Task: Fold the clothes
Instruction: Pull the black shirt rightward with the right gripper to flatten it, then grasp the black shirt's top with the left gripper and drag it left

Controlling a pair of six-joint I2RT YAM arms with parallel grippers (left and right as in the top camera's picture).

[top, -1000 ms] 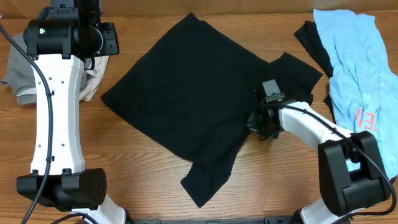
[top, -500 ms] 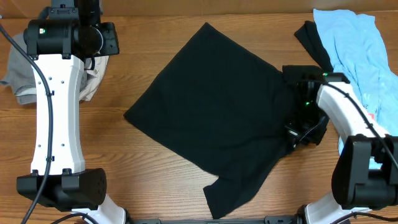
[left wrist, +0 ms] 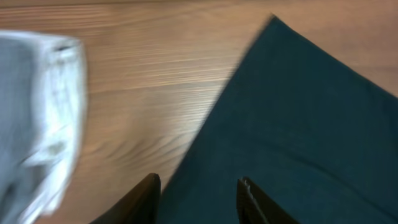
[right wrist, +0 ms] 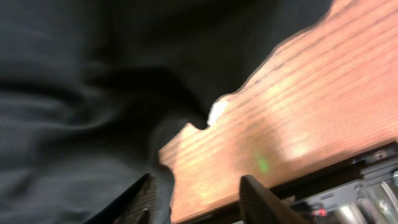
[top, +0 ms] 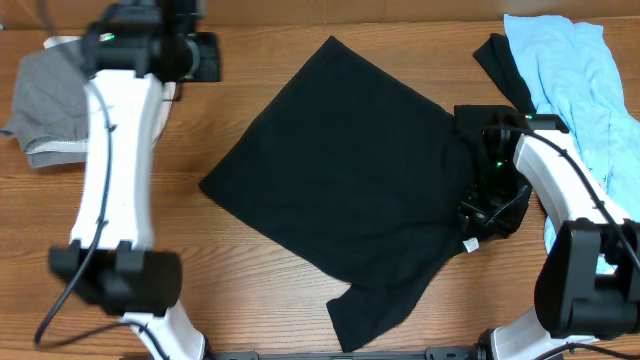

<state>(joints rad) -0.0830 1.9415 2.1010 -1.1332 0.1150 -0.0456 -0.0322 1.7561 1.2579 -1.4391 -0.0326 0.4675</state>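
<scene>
A black shirt (top: 350,170) lies spread flat as a diamond on the wooden table (top: 250,290), one sleeve trailing toward the front edge. My right gripper (top: 487,210) sits at the shirt's right sleeve. In the right wrist view this gripper (right wrist: 202,199) is open over bare wood. The rumpled black cloth (right wrist: 93,81) lies against its left finger (right wrist: 146,199), and a white tag (right wrist: 217,112) shows at the cloth's edge. My left gripper (left wrist: 199,193) is open and empty above the shirt's upper-left edge (left wrist: 298,124); overhead it is at the back left (top: 195,58).
A grey and white garment (top: 45,105) lies at the far left, also visible in the left wrist view (left wrist: 37,112). A light blue shirt (top: 570,80) lies at the back right over another dark garment (top: 500,60). The table's front edge runs close below my right gripper.
The right gripper dragged the black shirt to the right, then opened and let it go. The left arm has swung right, toward the shirt's upper-left edge.
</scene>
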